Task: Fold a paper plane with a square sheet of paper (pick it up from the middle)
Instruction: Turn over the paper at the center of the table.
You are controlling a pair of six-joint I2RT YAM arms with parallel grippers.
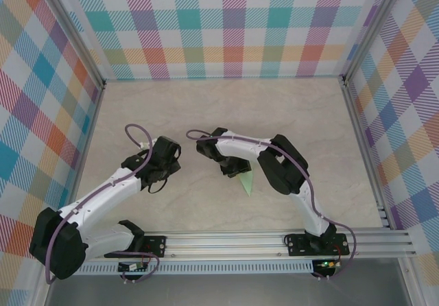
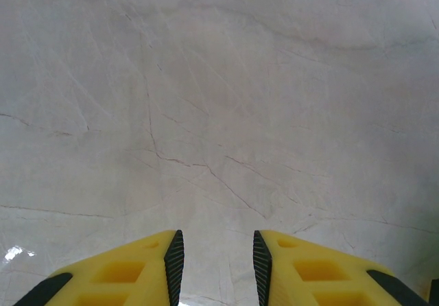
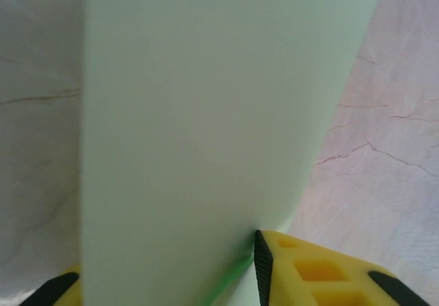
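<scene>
At the near edge, an aluminium rail is seen, to which both arm bases are bolted. From it the two arms are bent inward over the marble-patterned worktop.

The left gripper is held over bare worktop near the left side. Its yellow jaws are parted by a narrow gap, and nothing is seen between them.

The right gripper is placed near the middle of the worktop. Its jaws are seen standing a little apart, and the green paper is found between them, its surface touching the inner pad of the right-hand finger. From above, the paper is seen as a slim pointed shape just beside that gripper, its tip turned toward the rail.

Farther back, the worktop is enclosed by plaid-patterned walls.
</scene>
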